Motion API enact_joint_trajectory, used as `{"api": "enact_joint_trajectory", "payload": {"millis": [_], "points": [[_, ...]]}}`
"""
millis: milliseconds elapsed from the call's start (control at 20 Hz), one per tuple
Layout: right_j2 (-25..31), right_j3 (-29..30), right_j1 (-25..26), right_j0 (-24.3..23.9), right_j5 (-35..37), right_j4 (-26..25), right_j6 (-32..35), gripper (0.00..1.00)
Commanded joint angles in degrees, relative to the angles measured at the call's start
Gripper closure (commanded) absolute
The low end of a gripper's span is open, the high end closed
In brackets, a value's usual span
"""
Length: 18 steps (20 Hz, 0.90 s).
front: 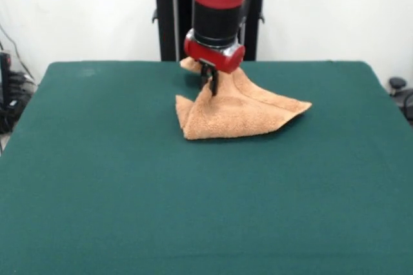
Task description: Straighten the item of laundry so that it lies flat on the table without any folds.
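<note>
A red and black robot arm comes down from the top of the front view to the far middle of a dark green table (97, 191). Its gripper (210, 82) is pinched shut on a raised part of an orange-tan terry towel (239, 115), lifting the cloth into a peak. The rest of the towel drapes down toward the camera and lies on the felt, folded over itself, with one pointed corner reaching right. The step in hand looks like pulling a fold open. To do it well, the arm should probably draw the held part away from the resting layers, low and slow, so the lower cloth stays anchored and does not drag along.
</note>
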Motion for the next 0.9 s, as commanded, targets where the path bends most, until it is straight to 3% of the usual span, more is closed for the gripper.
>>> {"api": "enact_joint_trajectory", "payload": {"millis": [50,500,900], "points": [[1.10,-8.52,1.61,4.78,6.11,-1.92,0.96,1.00],[9.41,-20.38,2.82,0.70,17.73,-2.68,-7.62,1.00],[9.75,-25.09,4.64,0.67,21.08,-2.36,-4.06,1.00]]}}
